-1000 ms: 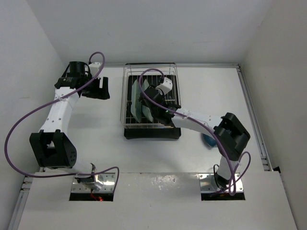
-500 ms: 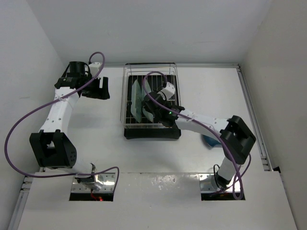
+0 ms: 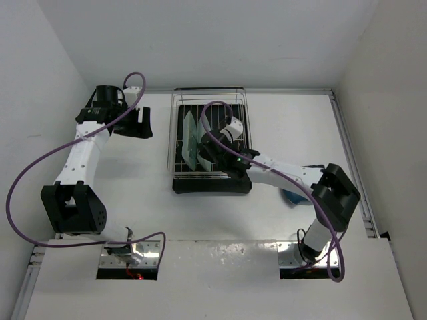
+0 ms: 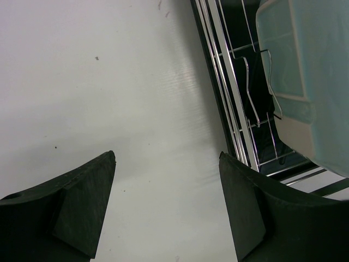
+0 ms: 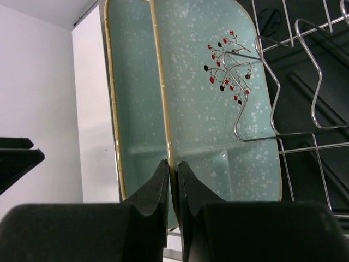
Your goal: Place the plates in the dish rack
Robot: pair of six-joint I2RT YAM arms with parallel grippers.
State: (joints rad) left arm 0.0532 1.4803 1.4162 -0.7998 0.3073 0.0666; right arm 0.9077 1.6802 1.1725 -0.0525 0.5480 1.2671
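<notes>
Bright, even overhead light; faint soft shadows on the white table [image 3: 133, 167]. Bottom of the right wrist view: black fingers [image 5: 147, 199] of the right gripper [image 5: 173, 180] blurred, pale mint-green speckled plate [image 5: 218, 109] sharp.

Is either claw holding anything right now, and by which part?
The right gripper pinches the thin rim of the berry-patterned mint plate standing in the dish rack. The left gripper is open, holding nothing.

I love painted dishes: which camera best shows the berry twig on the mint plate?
Right wrist: the mint plate fills it, twig clear. The top view shows pale slivers in the dish rack; left wrist shows a plain mint surface.
</notes>
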